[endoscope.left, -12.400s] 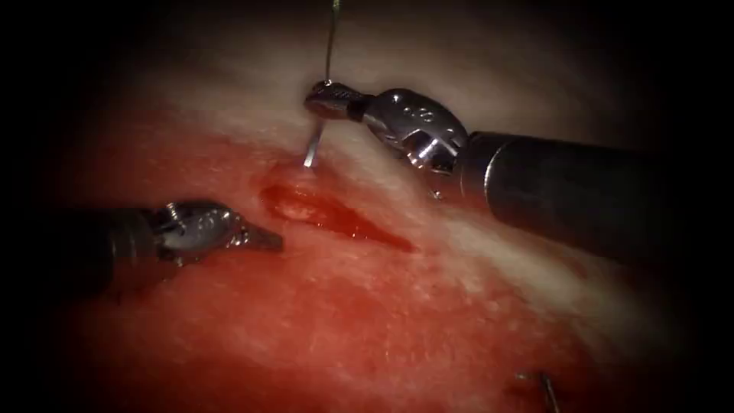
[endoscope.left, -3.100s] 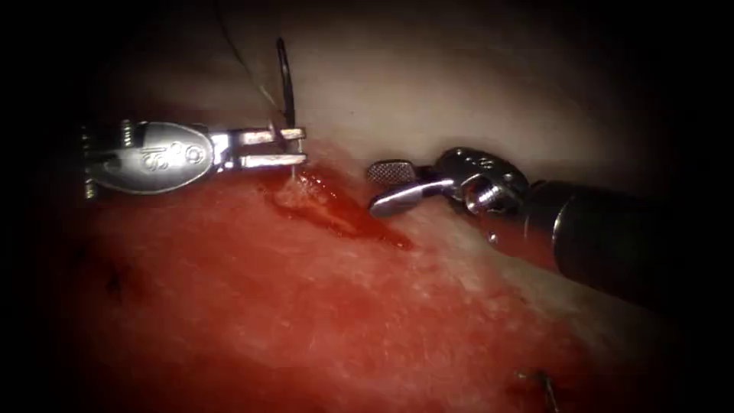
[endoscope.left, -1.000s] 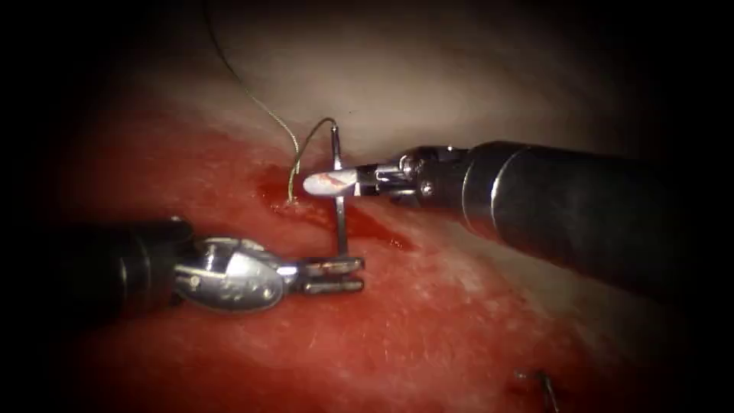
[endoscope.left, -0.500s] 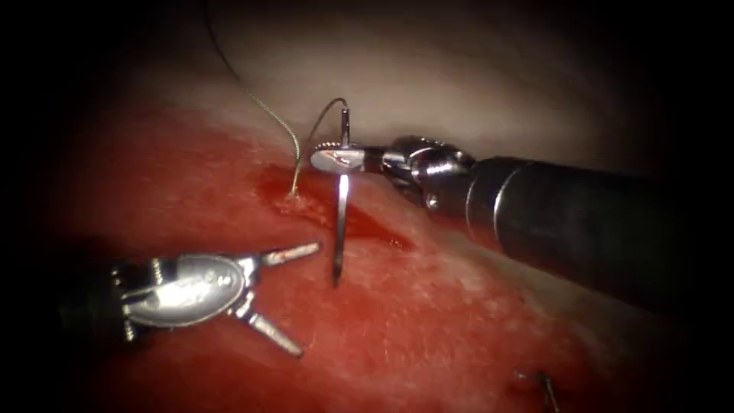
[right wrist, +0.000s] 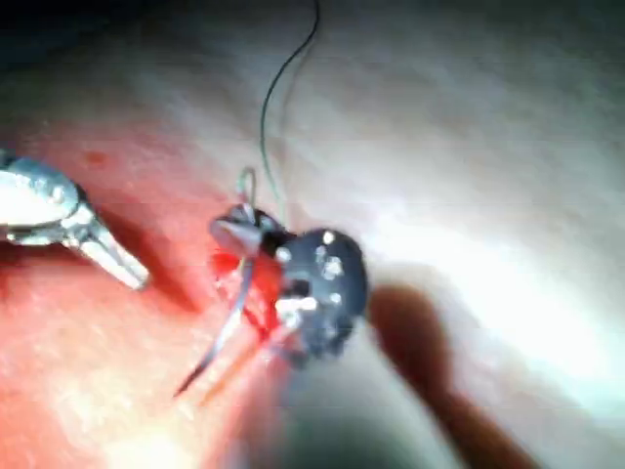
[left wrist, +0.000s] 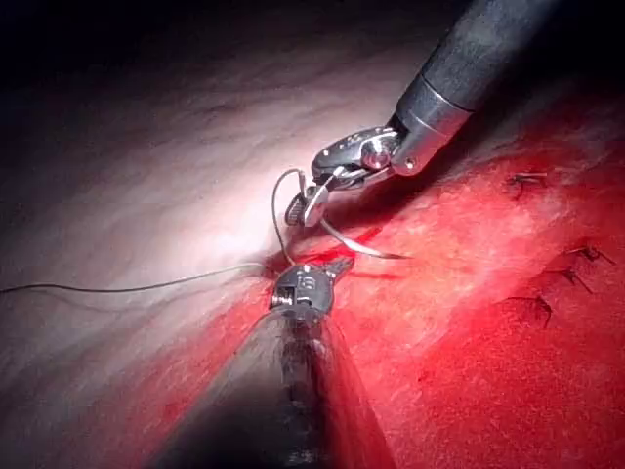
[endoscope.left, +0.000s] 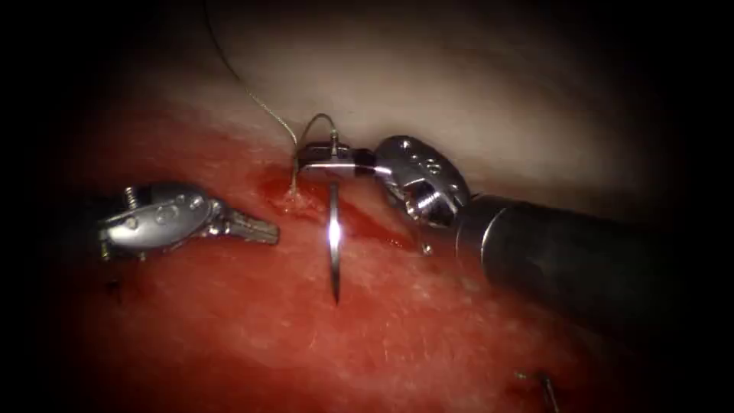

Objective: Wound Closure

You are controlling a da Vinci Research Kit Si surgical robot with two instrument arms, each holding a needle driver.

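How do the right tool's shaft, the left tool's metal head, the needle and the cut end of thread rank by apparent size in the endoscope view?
1. Right tool's shaft, though nearness to the camera inflates it.
2. Left tool's metal head.
3. Needle, held near its thread end; similar in length, far thinner.
4. Cut end of thread.

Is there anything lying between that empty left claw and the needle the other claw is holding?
Yes: the thread comes down into the bloodied tissue between the left tool and the needle, held near its thread end by the right tool.
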